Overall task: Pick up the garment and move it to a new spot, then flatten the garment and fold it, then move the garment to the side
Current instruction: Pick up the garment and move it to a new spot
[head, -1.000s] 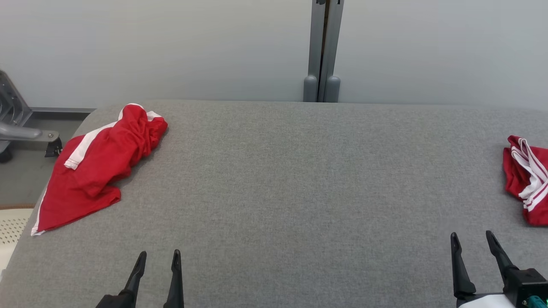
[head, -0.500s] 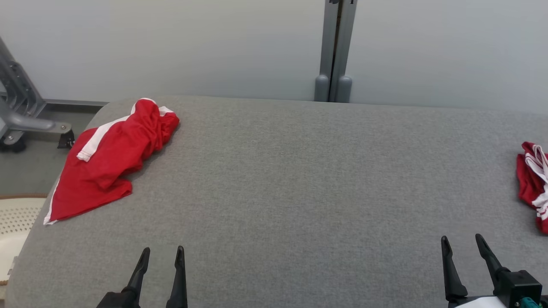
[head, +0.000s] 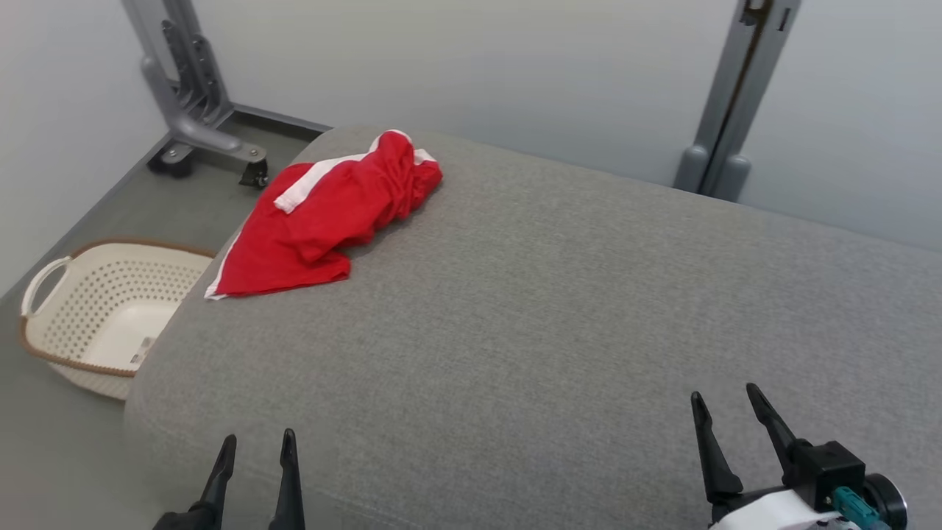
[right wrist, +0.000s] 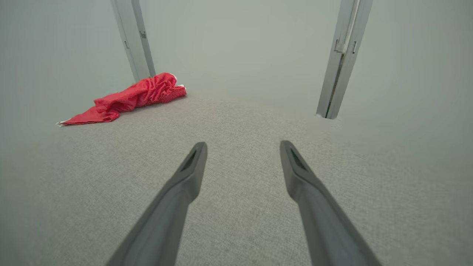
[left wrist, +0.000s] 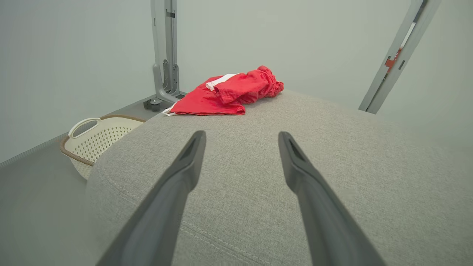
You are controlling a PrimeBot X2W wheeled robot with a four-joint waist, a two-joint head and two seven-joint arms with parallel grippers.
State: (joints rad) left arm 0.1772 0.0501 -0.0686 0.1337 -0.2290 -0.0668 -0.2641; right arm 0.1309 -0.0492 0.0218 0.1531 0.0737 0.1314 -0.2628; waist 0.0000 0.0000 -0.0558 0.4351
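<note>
A crumpled red garment (head: 331, 213) with white trim lies at the far left corner of the grey padded table (head: 552, 309). The left wrist view has the garment (left wrist: 229, 94) ahead of the fingers, and the right wrist view has the garment (right wrist: 129, 98) far off to the left. My left gripper (head: 255, 443) hovers open over the table's near left edge with nothing between its fingers. Over the near right part of the table, my right gripper (head: 725, 401) is open and empty too. Both are well short of the garment.
A cream perforated laundry basket (head: 103, 316) with a brown rim stands on the floor left of the table. A grey wheeled stand (head: 195, 118) is behind it in the corner. A grey upright post (head: 736, 103) rises against the wall behind the table.
The head view has swung to the left: the basket and the stand have come into it and a second red garment at the right has left it. The garment itself has not moved.
</note>
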